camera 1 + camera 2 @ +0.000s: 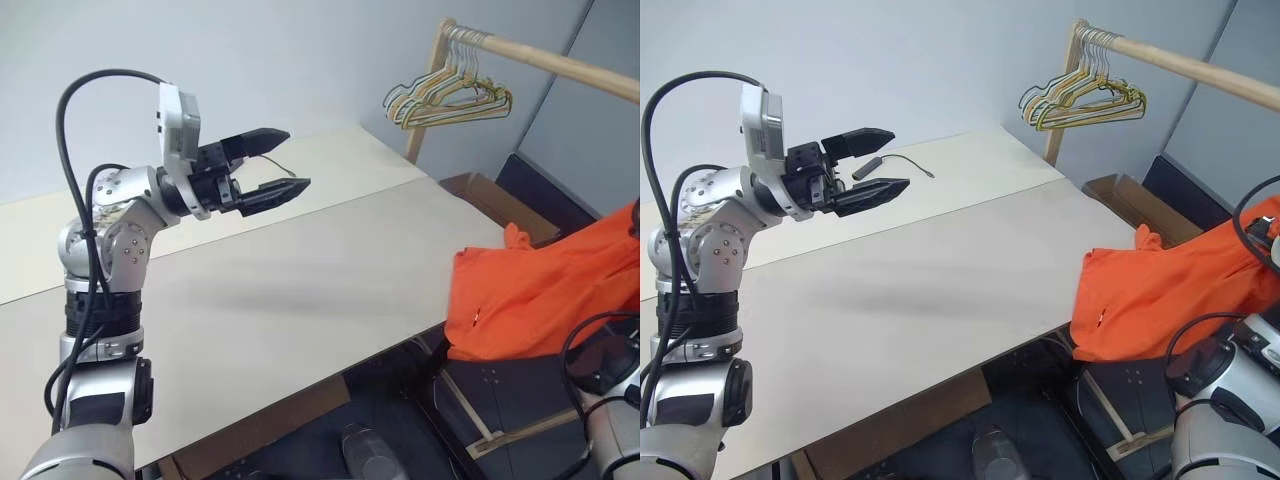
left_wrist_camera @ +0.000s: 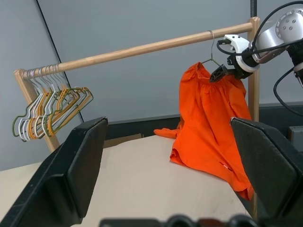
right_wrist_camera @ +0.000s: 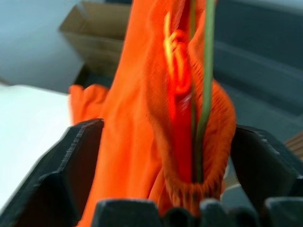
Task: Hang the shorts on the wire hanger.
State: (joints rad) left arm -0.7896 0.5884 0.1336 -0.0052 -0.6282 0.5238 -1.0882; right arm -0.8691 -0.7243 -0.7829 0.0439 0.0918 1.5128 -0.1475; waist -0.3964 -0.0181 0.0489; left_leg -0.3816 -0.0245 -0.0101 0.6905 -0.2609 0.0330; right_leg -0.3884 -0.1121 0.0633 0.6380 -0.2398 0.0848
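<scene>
On the wooden rail (image 2: 142,47), by its near post, the shorts (image 2: 210,123) hang from the wire hanger (image 2: 208,56), whose silvery hook goes over the rail. Their lower hem drapes onto the corner of the table (image 1: 300,270) and spills past its edge. Through my right wrist view the olive wire (image 3: 203,85) runs down inside the gathered orange waistband, with the drawstring knot (image 3: 175,52) beside it.

My right gripper (image 2: 222,73) sits right at the waistband, just under the hook, and its fingers (image 3: 71,165) stand wide apart on either side of the cloth, gripping nothing. My left gripper (image 1: 268,165) is also spread wide and empty, raised over the table well away from the shorts and pointing toward the rail.

I judge the hanging itself done; what remains is getting clear. The risk is in the pull-out: the waistband lies between my right fingers, so a finger dragging sideways could catch the fabric or the drawstring and slide the shorts along the wire, or tip the light hanger until its hook slips off the rail. The hem resting on the table adds a sideways drag of its own. At the rail's other end a bunch of spare hangers (image 2: 52,111) hangs well apart and plays no part.
</scene>
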